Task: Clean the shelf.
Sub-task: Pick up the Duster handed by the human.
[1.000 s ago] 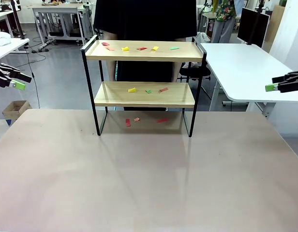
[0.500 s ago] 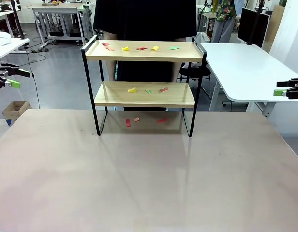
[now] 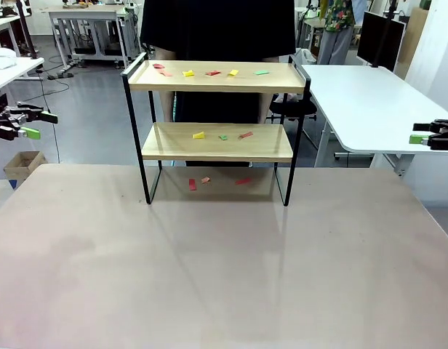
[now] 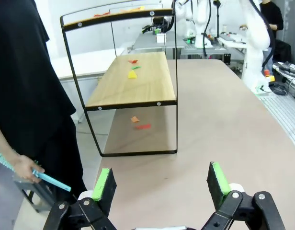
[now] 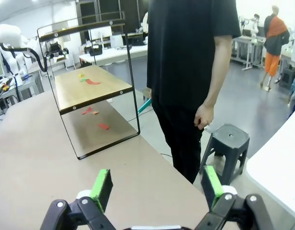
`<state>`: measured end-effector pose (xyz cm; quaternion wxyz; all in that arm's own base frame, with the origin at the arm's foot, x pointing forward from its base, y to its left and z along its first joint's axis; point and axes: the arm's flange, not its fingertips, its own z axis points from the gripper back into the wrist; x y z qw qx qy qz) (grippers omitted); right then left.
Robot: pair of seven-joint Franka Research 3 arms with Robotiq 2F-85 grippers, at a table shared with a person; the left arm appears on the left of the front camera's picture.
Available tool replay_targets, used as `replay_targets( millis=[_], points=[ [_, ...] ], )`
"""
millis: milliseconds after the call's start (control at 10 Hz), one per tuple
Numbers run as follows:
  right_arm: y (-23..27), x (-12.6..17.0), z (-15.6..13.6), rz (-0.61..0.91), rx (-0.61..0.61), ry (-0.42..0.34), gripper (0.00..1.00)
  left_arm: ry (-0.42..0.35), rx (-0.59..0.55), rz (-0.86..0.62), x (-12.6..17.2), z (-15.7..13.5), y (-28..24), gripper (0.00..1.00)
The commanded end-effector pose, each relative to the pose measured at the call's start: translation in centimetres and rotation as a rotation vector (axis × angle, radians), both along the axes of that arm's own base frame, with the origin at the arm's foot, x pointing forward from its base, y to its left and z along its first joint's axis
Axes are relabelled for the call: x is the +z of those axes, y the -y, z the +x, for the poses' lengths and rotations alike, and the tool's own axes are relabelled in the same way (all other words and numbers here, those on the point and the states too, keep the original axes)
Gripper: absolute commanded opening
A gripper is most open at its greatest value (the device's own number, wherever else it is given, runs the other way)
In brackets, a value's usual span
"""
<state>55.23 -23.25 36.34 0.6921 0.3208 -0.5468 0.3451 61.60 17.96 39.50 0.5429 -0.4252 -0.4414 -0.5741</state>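
Left end effector (image 4: 162, 178) and right end effector (image 5: 156, 184) spread apart, empty, one shelf (image 3: 217, 143) at far middle of surface (image 3: 209, 276), three coloured scraps (image 3: 199, 135) on lower board, three beneath, left wrist view adding hand (image 4: 24, 167) gripping teal stick (image 4: 51, 181).

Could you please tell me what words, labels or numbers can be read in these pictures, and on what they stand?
None can be read.
The shelf, the paper scraps and the table bear no print.
Anything on the far benches is too small to read.
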Motion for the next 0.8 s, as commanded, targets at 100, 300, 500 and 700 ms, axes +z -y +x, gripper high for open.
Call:
replay_targets(
  millis=[100, 300, 500, 700],
  points=[
    [0.2, 0.0, 0.4, 0.056, 0.009, 0.085, 1.00, 0.016, -0.025, -0.116, 0.6, 0.7, -0.9, 1.00],
    [-0.1, 0.7, 0.4, 0.056, 0.010, 0.102, 1.00, 0.006, -0.039, -0.146, 1.0, 0.4, -1.3, 1.00],
    [-0.2, 1.0, 0.4, 0.063, 0.009, 0.104, 1.00, 0.002, -0.042, -0.167, 1.4, 0.4, -1.7, 1.00],
    [-0.1, 1.0, 0.4, 0.065, -0.001, 0.106, 1.00, -0.008, -0.046, -0.165, 1.4, 0.4, -1.5, 1.00]
  ],
)
